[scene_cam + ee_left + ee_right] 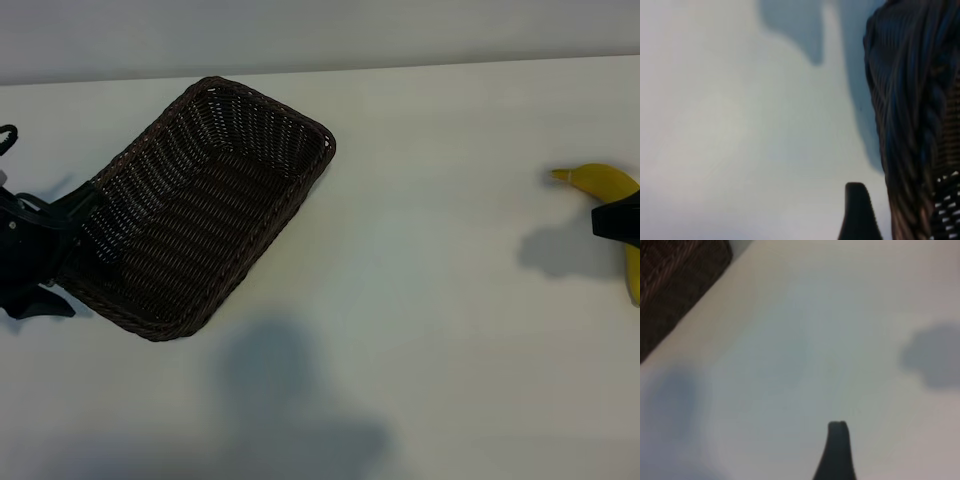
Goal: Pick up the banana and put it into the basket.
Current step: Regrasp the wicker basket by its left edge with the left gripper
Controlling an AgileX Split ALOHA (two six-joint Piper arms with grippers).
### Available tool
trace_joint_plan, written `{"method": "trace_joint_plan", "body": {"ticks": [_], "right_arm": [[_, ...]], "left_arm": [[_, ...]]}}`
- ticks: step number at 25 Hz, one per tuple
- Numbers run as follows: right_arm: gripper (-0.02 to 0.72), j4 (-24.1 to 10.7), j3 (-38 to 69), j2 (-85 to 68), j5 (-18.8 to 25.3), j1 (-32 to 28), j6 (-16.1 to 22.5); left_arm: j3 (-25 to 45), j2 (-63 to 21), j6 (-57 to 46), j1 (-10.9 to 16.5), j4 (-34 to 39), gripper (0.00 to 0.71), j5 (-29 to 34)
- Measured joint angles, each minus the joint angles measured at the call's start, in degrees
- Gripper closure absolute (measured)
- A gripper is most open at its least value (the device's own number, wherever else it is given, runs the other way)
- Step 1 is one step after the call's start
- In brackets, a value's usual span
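The dark brown wicker basket (205, 205) lies slanted on the white table at the left, with nothing inside it. The yellow banana (605, 182) lies at the far right edge, stem tip pointing left. My right gripper (618, 222) hangs over the banana's middle and hides part of it. It is open, and its wrist view shows one dark finger (836, 452) over bare table with no banana. My left gripper (55, 250) stands open at the basket's left end. One of its fingers (858, 215) sits just outside the basket wall (912, 125).
The white table (440, 300) stretches wide between basket and banana. Soft shadows fall on its near middle and beside the banana. A pale wall runs along the far edge. A corner of the basket (675, 285) shows in the right wrist view.
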Motion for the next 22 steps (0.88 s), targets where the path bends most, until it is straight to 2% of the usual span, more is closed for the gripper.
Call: {"method": "trace_joint_plan", "body": {"ticks": [4,11,14,17,22], "right_arm": [[0.098,0.0,0.0,0.0,0.0,0.0,0.0],[0.098,0.0,0.0,0.0,0.0,0.0,0.0],[0.098,0.0,0.0,0.0,0.0,0.0,0.0],[0.098,0.0,0.0,0.0,0.0,0.0,0.0],[0.098,0.0,0.0,0.0,0.0,0.0,0.0]], "left_arm": [[1.36,2.1,-0.16,0.0,-0.85,0.203,-3.04],[8.6,4.68,-0.17,0.0,-6.55,0.205,-15.18],[9.59,5.67,0.0,0.0,-6.96,0.251,-17.89],[9.59,6.26,0.0,0.0,-7.87,0.367,-19.99],[9.59,6.31,0.0,0.0,-8.41,0.375,-20.38]]}}
